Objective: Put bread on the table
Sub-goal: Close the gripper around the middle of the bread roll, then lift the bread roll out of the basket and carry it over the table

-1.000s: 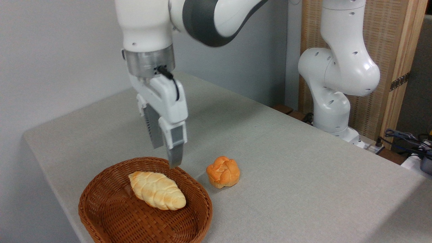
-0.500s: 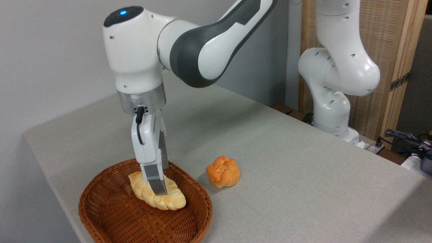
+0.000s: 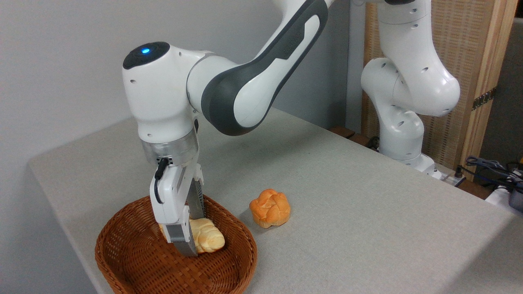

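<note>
The bread [image 3: 206, 239] lies inside the basket [image 3: 139, 265], toward the basket's far side, and only its right part shows, because the tool [image 3: 188, 241] stands in front of the rest. One finger [image 3: 179, 241] of the tool is on the camera side of the loaf and reaches down almost to the basket floor; the other finger [image 3: 197, 200] is behind the loaf. So the fingers are set to either side of the middle of the bread at their full width, but I cannot tell for sure whether they already press on it, since the contact is hidden.

The loaf looks light and a little soft, with a braided, ridged top. I judge that a hold across its middle is best, because the tapered ends would slip out and the loaf would tilt. A gentle squeeze should be enough; a hard one may dent it.

Just to the right of the basket, the round bun [image 3: 270, 207] sits on the surface [image 3: 367, 212], which is free beyond it.
</note>
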### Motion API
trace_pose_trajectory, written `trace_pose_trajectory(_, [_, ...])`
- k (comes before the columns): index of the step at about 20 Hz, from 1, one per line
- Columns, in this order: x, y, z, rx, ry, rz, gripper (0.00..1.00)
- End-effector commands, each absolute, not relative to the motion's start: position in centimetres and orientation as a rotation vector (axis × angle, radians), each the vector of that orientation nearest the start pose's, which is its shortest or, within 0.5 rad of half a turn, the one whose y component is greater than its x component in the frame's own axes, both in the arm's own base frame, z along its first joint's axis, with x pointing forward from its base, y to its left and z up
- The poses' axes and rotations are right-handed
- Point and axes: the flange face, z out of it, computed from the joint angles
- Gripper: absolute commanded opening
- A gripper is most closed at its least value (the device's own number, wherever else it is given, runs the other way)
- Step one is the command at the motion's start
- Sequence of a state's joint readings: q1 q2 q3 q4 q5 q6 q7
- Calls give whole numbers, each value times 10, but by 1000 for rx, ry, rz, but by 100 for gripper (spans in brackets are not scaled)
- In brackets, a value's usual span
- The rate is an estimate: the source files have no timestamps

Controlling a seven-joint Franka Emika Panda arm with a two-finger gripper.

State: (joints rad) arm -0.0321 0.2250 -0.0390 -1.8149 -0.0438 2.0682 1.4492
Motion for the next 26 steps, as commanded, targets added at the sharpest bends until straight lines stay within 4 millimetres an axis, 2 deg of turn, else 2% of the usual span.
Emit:
trace_pose_trajectory(1, [627,-51,405,-2287,2185,-94,100])
trace_pose_trajectory(2, [627,-51,404,-2283,2189,-91,100])
trace_pose_trajectory(3, [627,-52,404,-2285,2189,-92,91])
trace_pose_trajectory(4, [627,-52,403,-2286,2191,-89,76])
trace_pose_trajectory(5, [627,-52,403,-2279,2198,-89,56])
trace_pose_trajectory(6, [627,-52,403,-2271,2206,-89,46])
trace_pose_trajectory(7, [627,-52,403,-2269,2208,-89,43])
trace_pose_trajectory(15, [627,-49,411,-2275,2195,-108,45])
trace_pose_trajectory(16, [626,-48,416,-2289,2177,-121,45])
trace_pose_trajectory(18, [631,-45,441,-2290,2149,-182,45])
trace_pose_trajectory(21, [631,-47,461,-2322,2125,-267,45])
trace_pose_trajectory(26, [621,-44,486,-2332,2108,-278,46])
